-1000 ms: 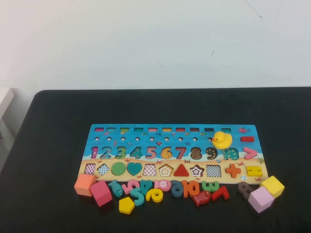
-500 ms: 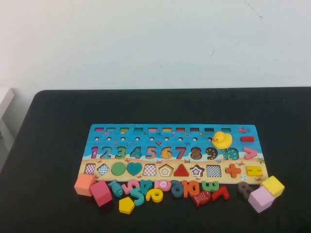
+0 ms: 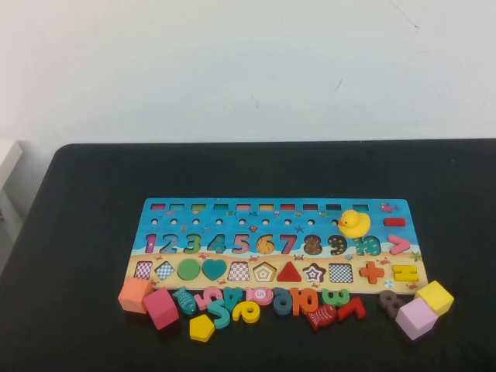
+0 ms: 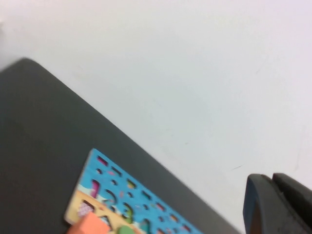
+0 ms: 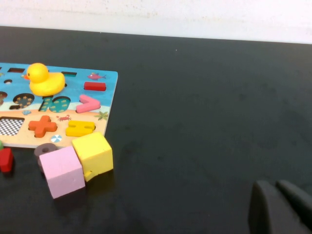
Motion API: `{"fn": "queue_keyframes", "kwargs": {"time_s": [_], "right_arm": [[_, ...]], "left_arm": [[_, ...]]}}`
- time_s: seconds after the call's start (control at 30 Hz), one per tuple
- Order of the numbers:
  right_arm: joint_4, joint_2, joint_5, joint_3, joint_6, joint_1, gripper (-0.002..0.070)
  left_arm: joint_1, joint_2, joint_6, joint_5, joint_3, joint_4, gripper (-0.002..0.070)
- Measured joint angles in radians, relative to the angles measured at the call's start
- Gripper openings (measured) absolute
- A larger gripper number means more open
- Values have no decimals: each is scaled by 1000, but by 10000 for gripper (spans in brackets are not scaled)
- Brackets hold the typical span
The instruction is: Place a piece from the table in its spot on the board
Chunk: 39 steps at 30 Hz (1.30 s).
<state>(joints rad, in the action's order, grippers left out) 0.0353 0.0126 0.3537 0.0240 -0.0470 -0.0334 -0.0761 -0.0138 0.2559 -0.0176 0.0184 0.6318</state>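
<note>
The piece, a small flat yellow pentagon [image 3: 201, 328], lies on the black table [image 3: 93, 201] just in front of the board's left half. The board [image 3: 155, 225] lies flat mid-table, and its pentagon slot [image 3: 264, 272] sits in the sandy strip. Neither gripper shows in the high view. My left gripper [image 4: 272, 179] is shut and empty, raised off to the board's left; one end of the board [image 4: 112, 187] shows below it. My right gripper [image 5: 277, 187] is shut and empty, raised well above bare table to the right of the board [image 5: 109, 92].
A yellow duck [image 3: 354, 223] stands on the board's right part. Loose numbers, fish, an orange block [image 3: 134, 294] and a red cube [image 3: 161, 308] line the board's front edge. A yellow cube [image 3: 434, 297] and a pink cube [image 3: 415, 318] sit at the right front.
</note>
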Motion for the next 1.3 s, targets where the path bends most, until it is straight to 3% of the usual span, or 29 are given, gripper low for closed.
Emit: {"fn": "queue_keyframes", "kwargs": {"time_s": [0.23,0.47,0.6,0.87,1.3], "right_arm": [[0,0,0,0,0,0,19],[0,0,0,0,0,0,19],[0,0,0,0,0,0,19],[0,0,0,0,0,0,19],[0,0,0,0,0,0,19]], "left_arm": [[0,0,-21,0,0,54,-1],[0,70,-238,-273,-195,-128,-1],[0,290,-449,-511,-444,-220,-1],[0,702,-763,-826,-831,-231,-1],[0,1230,-882,-1077,-1242,-241,-1]]}}
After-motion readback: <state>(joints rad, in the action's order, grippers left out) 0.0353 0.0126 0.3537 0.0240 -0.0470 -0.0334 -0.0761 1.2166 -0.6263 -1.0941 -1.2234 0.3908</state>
